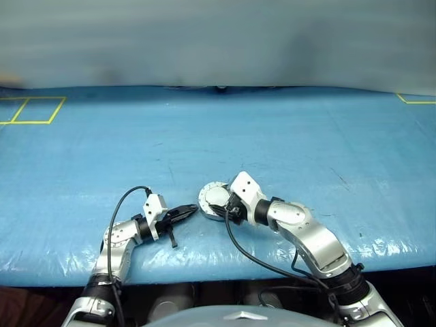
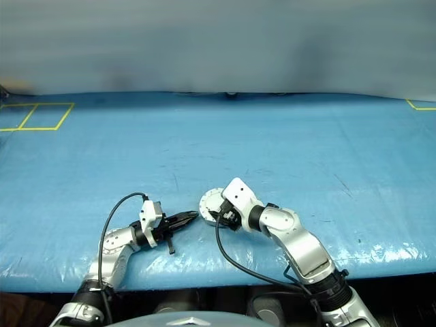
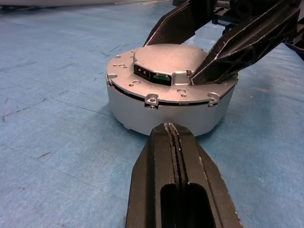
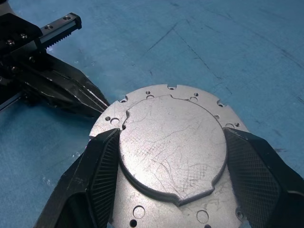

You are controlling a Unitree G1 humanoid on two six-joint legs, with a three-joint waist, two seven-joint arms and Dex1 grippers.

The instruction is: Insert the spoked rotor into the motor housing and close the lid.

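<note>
Crinkled blue sheeting (image 1: 286,150) bears the round matte-grey lid (image 4: 173,147) clasped by right gripper (image 4: 171,166); left gripper (image 3: 172,127) closed empty

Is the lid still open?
No, the lid lies shut flat on the housing, its plain grey face up.

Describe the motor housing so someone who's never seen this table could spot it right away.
On the wide blue plastic-covered table, look near the front edge, between the robot's two arms. There sits the motor housing, a squat round silver-grey metal drum with its plain grey lid closed. It is the only loose object there, with the right gripper straddling the lid.
</note>
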